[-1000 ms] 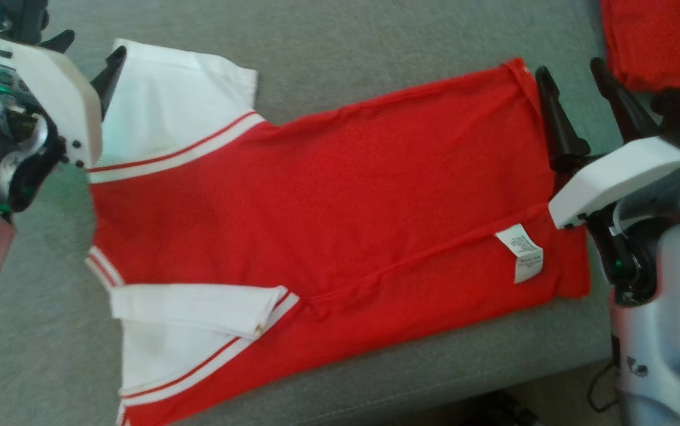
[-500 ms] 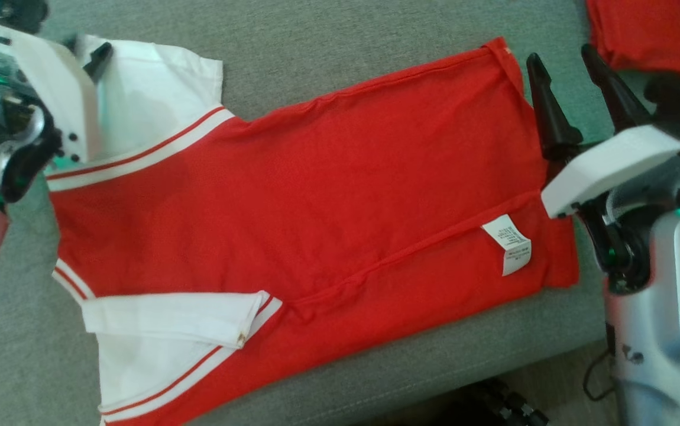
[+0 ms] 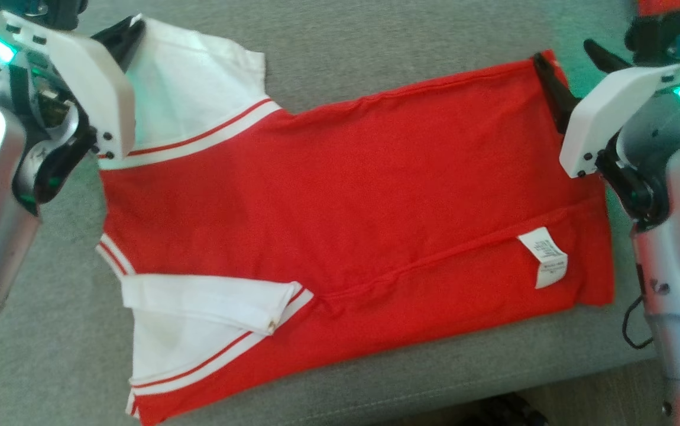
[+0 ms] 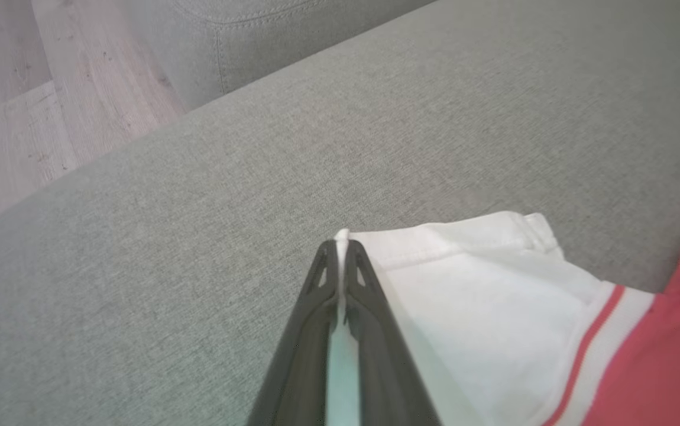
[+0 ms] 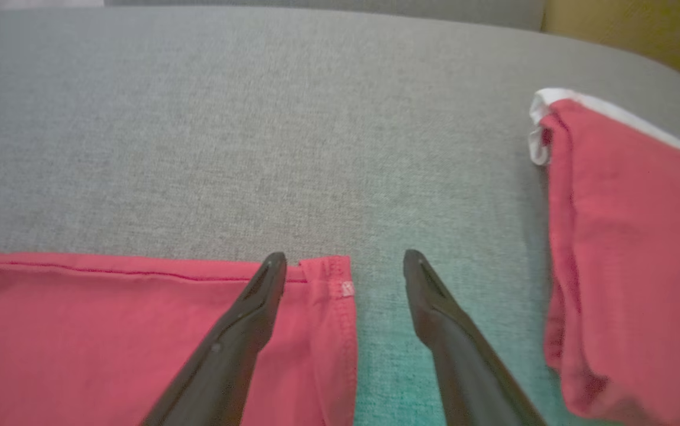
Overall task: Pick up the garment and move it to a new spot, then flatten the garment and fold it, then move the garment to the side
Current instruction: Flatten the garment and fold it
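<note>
Garment point(image 3: 340, 195): far sleeve corner hidden behind left gripper point(image 3: 132, 29) and its white housing; lower left corner cut by the head view's bottom edge
Care label point(image 3: 544, 257): print too small to read
Second red garment point(image 5: 630, 266): cut by the right wrist view's right and bottom edges
Dark object point(image 3: 494, 411) beyond the sofa point(image 3: 434, 373): blurred, possibly a wheel

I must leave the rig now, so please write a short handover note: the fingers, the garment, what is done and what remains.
Left gripper: fingers shut on the white sleeve at its corner.
Right gripper: fingers open astride the red hem corner, gripping nothing.
Garment: on the grey cushion, near side and sleeve folded in over the body; another red garment lies apart, to the right.
Done: flattening and the first fold, it seems.
Left: the rest of the folding, then moving it aside.
</note>
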Robot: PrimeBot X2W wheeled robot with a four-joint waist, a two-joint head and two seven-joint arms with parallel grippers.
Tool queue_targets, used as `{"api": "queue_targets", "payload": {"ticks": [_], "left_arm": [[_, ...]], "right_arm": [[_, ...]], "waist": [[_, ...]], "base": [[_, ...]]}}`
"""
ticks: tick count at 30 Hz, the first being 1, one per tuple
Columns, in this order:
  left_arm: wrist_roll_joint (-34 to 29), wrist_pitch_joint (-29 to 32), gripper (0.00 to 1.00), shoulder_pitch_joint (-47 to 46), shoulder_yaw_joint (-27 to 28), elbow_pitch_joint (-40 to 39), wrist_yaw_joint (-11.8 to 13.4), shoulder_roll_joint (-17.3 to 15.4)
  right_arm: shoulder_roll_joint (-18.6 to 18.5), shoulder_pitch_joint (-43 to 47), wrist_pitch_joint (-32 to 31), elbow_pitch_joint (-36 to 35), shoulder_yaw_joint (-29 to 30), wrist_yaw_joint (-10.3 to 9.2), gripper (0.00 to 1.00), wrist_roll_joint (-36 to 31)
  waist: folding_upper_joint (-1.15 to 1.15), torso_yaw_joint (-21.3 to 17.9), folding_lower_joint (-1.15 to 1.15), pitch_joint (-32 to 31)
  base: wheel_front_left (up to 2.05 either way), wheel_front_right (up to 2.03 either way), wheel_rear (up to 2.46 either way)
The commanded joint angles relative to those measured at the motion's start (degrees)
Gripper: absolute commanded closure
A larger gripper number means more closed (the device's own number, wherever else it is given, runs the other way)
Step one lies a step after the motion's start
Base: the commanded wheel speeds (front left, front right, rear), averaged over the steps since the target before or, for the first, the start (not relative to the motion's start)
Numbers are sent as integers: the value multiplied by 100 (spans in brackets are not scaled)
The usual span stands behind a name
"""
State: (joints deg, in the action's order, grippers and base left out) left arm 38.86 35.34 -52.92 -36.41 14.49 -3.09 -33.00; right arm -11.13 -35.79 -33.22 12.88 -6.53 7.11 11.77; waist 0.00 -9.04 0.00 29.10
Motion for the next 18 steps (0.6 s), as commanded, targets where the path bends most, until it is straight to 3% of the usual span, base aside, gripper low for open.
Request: {"api": "queue_targets", "payload": {"ticks": [1,6,7,8,9,10,11,12,13,14,18], "left_arm": [[-2,-83,100,-252,259,-238,-12,-180],[22,-197,100,-218,225,-426,-18,-84],[25,-207,100,-208,214,-456,-19,-71],[28,-218,100,-198,201,-482,-21,-58],[29,-225,100,-186,190,-505,-19,-47],[31,-234,100,-177,177,-527,-20,-34],[31,-234,100,-177,177,-527,-20,-34],[36,-250,100,-168,170,-544,-23,-22],[42,-269,100,-159,167,-553,-23,-11],[47,-286,100,-149,165,-553,-22,-5],[57,-398,100,-96,181,-514,-11,-5]], "right_arm": [[-91,-151,-119,-49,-129,37,0,84],[-289,-402,-415,450,-245,37,0,195],[-311,-439,-487,540,-263,37,12,219],[-328,-472,-561,625,-269,37,38,251],[-344,-501,-618,698,-269,37,54,275],[-363,-526,-656,760,-267,37,62,286],[-363,-526,-656,760,-267,37,62,286],[-383,-549,-663,808,-261,37,69,292],[-398,-567,-659,853,-254,37,81,295],[-406,-579,-645,896,-237,37,100,287],[-398,-603,-487,1039,-194,37,100,247]], "waist": [[0,107,0,-21],[0,262,0,-43],[0,281,0,-47],[0,300,0,-53],[0,315,0,-59],[0,331,0,-67],[0,331,0,-67],[0,346,0,-76],[0,357,0,-89],[0,366,0,-107],[0,390,0,-216]], "base": [[0,0,0],[0,0,0],[0,0,0],[0,0,0],[0,0,0],[0,0,0],[0,0,0],[0,0,0],[0,0,0],[0,0,0],[0,0,0]]}}
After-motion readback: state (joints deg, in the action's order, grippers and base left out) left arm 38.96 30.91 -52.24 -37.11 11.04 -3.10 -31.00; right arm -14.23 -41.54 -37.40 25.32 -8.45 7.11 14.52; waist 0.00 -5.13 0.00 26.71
